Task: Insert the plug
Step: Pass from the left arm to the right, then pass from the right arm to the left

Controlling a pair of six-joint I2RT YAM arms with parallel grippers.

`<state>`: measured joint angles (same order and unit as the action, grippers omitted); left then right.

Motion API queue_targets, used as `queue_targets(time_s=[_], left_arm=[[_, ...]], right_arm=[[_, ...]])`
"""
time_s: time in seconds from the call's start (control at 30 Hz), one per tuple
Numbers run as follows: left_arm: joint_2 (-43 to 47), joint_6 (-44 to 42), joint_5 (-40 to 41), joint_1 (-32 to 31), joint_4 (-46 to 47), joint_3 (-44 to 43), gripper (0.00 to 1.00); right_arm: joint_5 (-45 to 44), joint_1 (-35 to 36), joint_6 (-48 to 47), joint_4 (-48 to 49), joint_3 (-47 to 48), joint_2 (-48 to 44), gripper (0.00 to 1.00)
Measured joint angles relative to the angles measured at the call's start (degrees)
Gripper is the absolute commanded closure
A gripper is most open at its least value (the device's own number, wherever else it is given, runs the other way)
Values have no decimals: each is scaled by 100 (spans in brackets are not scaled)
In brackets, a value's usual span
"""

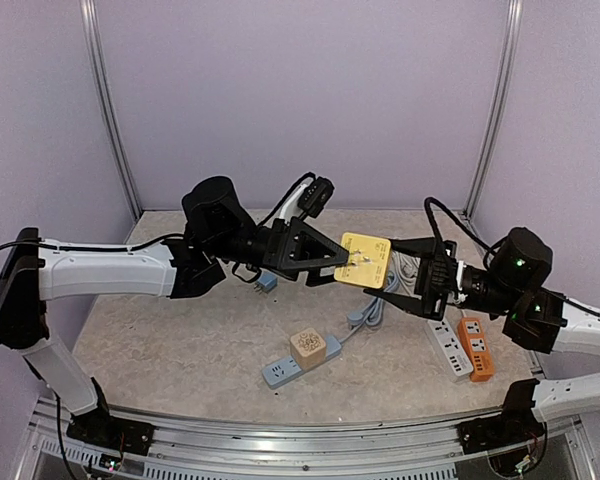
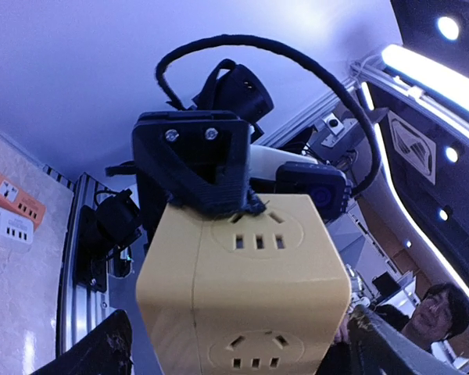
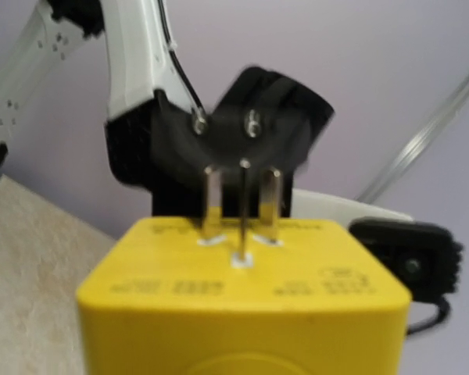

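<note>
**Hand-over stage, plug aloft.** The yellow socket cube (image 1: 368,258) hangs in mid-air over the middle of the table (image 1: 180,350), between the two arms and well above every strip. The left gripper (image 1: 337,266) stands wide. In its wrist view its fingers (image 2: 102,351) flank the cube at the bottom corners and do not appear to pinch it. The right gripper (image 1: 390,270) straddles the cube's right side at a narrower spread, with one finger (image 2: 194,168) lying flat on a socket face. The cube therefore appears to be carried by the right arm (a judgement, since the right wrist view does not show that arm's own fingertips). The three prongs (image 3: 241,207) stick out of the face turned toward the top external camera, not down toward the table.

Candidate sockets lie below. A blue-grey strip (image 1: 285,370), near and centre, already bears a tan cube (image 1: 308,347). A white strip (image 1: 447,347) and an orange strip (image 1: 475,348) lie side by side at near right.

The step in hand is judged to be regrasping, with insertion not yet begun. The next move calls for turning the prongs downward, squaring them over a free three-hole outlet, and pressing straight in without tilt.
</note>
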<state>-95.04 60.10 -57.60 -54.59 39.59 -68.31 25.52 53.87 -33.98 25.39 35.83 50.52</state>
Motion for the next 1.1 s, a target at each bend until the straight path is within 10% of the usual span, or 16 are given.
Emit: queue_targets(time_s=[0.47,1.1], left_arm=[[1220,-1300,1910,546,-3119,-157,1],[-437,-2503,3154,-205,-6245,-2498,1]], right_arm=[[-1696,0,951,-2826,1115,-249,100],[-2378,13,1309,-4210,1606,466,100]])
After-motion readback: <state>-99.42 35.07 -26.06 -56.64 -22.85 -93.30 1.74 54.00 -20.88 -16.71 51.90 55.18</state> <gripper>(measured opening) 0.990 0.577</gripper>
